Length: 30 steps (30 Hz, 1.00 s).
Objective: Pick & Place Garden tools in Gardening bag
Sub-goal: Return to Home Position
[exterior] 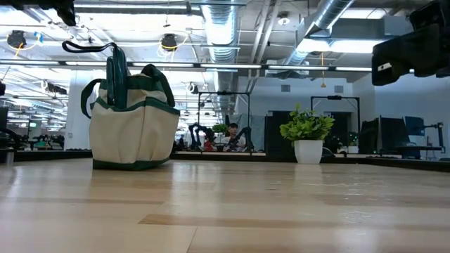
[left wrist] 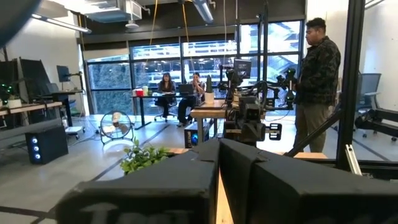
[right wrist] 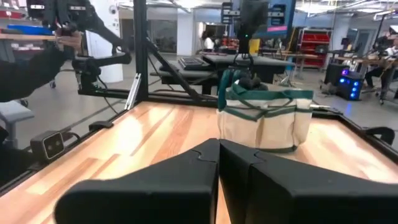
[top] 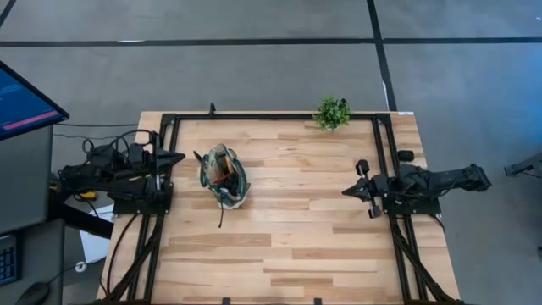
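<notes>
The tan gardening bag (top: 224, 176) with dark green trim stands upright on its base, left of the table's middle; it also shows in the low view (exterior: 133, 130) and the right wrist view (right wrist: 264, 118). Garden tools (top: 222, 166) stand inside it, and green handles (exterior: 116, 70) jut above its rim. My left gripper (top: 179, 158) hangs shut just left of the bag, clear of it, pointing toward the table's right. My right gripper (top: 345, 191) is shut at the right side, pointing toward the bag across bare wood. Each wrist view shows its own fingers (left wrist: 219, 168) (right wrist: 219, 162) meeting, with nothing between them.
A small potted plant (top: 332, 112) stands at the far edge, right of centre. Black frame rails (top: 271, 116) run along the far, left and right sides. A monitor (top: 25, 102) sits off the left edge. A person (left wrist: 317, 74) stands beyond the table. Bare wood lies between bag and right gripper.
</notes>
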Each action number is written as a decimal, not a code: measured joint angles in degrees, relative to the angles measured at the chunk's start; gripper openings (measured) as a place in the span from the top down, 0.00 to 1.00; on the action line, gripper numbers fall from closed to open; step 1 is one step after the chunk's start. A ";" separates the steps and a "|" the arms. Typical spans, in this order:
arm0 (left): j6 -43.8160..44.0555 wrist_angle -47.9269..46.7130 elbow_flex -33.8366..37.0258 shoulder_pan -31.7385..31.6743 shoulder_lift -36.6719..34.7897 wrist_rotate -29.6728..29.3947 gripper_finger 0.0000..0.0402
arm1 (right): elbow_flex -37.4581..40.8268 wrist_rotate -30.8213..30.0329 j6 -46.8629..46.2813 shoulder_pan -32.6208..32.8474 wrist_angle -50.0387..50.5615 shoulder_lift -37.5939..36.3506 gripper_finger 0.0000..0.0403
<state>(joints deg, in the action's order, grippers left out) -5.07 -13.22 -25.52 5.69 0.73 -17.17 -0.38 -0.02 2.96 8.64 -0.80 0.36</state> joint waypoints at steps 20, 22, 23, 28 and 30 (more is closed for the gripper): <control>-0.54 8.39 8.09 0.04 -0.67 14.37 0.99 | -0.02 0.18 3.02 -0.35 0.19 -0.02 1.00; -0.45 8.64 8.09 0.04 -0.68 16.18 0.99 | -0.02 0.14 3.01 -0.69 0.20 -0.02 1.00; -0.33 8.69 8.07 0.04 -0.68 16.77 0.99 | -0.02 0.12 3.02 -0.88 0.20 -0.02 1.00; 0.66 9.37 11.05 0.04 -0.68 17.40 0.99 | -0.02 0.07 3.02 -1.33 0.20 -0.02 1.00; 1.06 9.61 13.33 0.03 -0.70 17.38 0.99 | -0.02 0.07 3.02 -1.33 0.20 -0.02 1.00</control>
<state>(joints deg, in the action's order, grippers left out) -4.01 -3.62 -12.19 5.72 0.03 0.21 -0.40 0.05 5.98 7.31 -0.60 0.34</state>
